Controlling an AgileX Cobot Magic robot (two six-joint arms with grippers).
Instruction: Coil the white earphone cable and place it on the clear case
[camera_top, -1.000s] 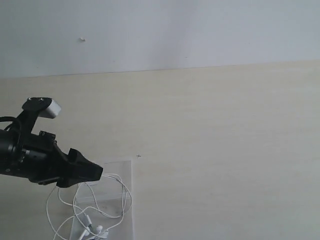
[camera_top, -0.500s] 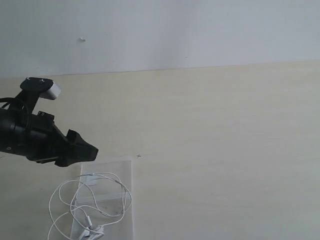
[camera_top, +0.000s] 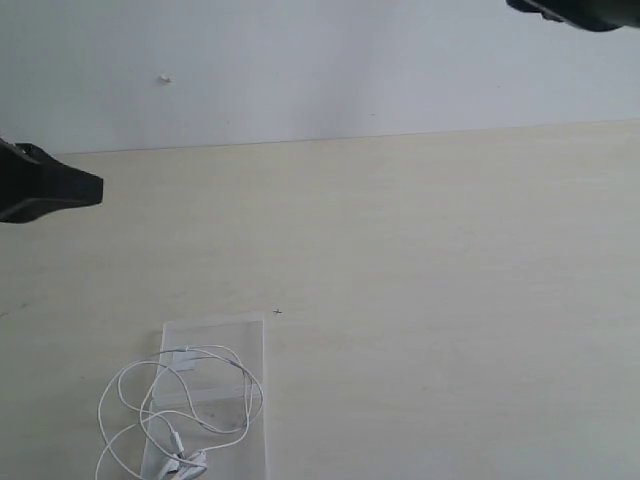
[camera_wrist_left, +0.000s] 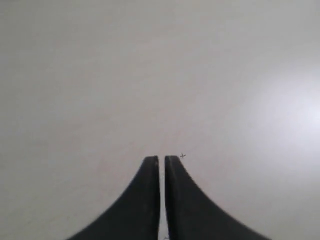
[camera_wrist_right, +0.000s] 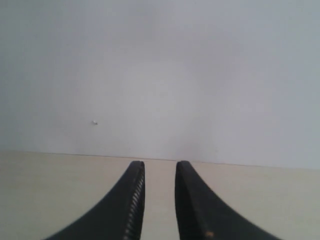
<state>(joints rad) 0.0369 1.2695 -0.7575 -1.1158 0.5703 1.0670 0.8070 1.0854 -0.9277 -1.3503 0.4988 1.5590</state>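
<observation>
The white earphone cable (camera_top: 247, 378) lies in loose loops at the near left of the table. Most of it rests on the clear case (camera_top: 225, 335), with some loops spilling over the case's left side. Its earbuds (camera_top: 186, 462) sit at the near end. My left gripper (camera_top: 95, 188) (camera_wrist_left: 162, 159) hangs at the far left, well behind the case; it is shut and holds nothing. Only a dark part of my right gripper (camera_top: 575, 10) shows at the top right corner. In the right wrist view the right gripper (camera_wrist_right: 159, 164) is open a little and empty, facing the wall.
The pale wooden table (camera_top: 430, 300) runs back to a white wall (camera_top: 330, 60). A tiny cross mark (camera_top: 277, 312) sits on the table just behind the case's right corner, and the cross mark (camera_wrist_left: 183, 156) shows beside my left fingertips.
My left gripper has lifted off the cable and pulled back up and to the left. The cable loops stay on the case. Part of the right gripper has appeared at the top right.
</observation>
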